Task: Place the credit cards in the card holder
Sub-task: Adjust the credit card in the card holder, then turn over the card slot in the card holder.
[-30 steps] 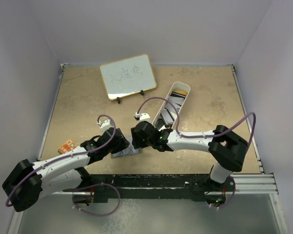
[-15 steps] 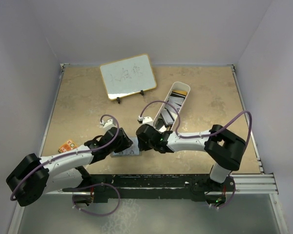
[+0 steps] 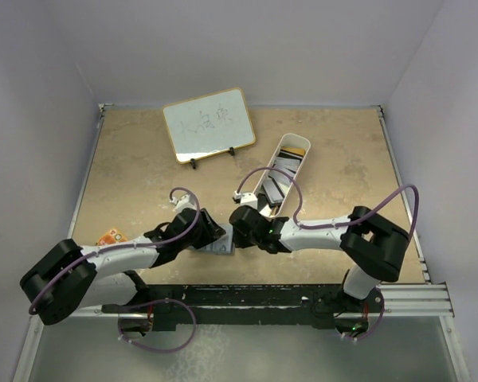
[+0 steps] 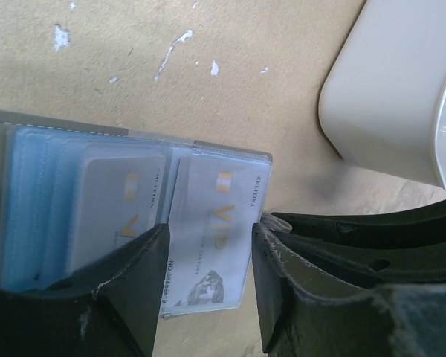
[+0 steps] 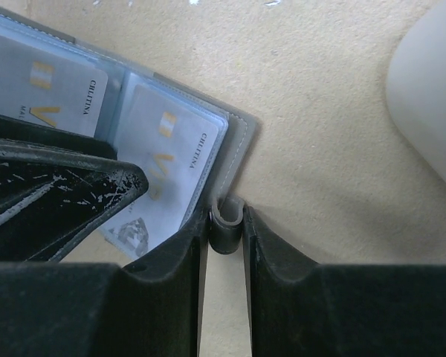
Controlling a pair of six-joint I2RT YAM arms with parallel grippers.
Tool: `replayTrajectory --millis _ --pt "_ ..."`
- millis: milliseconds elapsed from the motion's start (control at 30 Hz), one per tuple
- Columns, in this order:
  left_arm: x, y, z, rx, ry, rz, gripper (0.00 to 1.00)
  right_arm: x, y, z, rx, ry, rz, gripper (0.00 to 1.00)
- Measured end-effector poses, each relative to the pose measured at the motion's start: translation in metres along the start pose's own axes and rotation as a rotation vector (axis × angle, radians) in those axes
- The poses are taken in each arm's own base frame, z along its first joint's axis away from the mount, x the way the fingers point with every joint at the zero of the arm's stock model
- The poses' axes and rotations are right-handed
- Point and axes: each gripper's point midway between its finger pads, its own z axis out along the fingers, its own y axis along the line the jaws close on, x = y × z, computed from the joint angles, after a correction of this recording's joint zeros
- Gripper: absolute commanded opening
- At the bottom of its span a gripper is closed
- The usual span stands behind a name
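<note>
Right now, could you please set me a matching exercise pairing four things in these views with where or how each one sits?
Things:
1. snap tab
2. VIP card
3. tray
4. whiteboard

States:
A. propped on small stands at the back
B. pinched by the right gripper
C. in a clear sleeve, straddled by the left gripper
D. holds loose cards

Pairs: 1-B, 2-C, 3-D, 4-A
</note>
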Motion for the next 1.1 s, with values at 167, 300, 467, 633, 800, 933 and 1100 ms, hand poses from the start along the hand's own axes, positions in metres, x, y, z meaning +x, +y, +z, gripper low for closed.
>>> replayTrajectory --millis 167,300,467,633,800,933,1100 --pt "0.001 -0.009 0.007 0.036 0.009 -0.025 0.43 -0.001 -0.010 -0.002 0.033 -0.013 0.002 0.21" --pt "0.004 -0.018 0.006 0.068 0.027 -0.047 0.43 -0.002 -0.016 -0.005 0.053 -0.019 0.001 0.12" --pt "0.002 -0.028 -0.002 0.075 0.039 -0.051 0.46 0.002 -0.027 -0.012 0.083 -0.019 -0.006 0.10" --pt "-0.019 -0.059 -0.013 0.084 0.022 -0.047 0.50 0.007 -0.044 -0.021 0.119 -0.015 -0.009 0.10" --pt "-0.039 -0.042 -0.015 0.021 -0.005 -0.054 0.52 0.004 -0.052 -0.031 0.138 -0.024 -0.003 0.26" --pt "-0.043 -0.016 -0.016 -0.067 0.004 -0.045 0.52 0.001 -0.053 -0.039 0.142 -0.022 -0.002 0.34" --pt "-0.047 -0.009 -0.020 -0.070 0.020 -0.060 0.55 -0.012 -0.045 -0.047 0.137 -0.026 0.000 0.41"
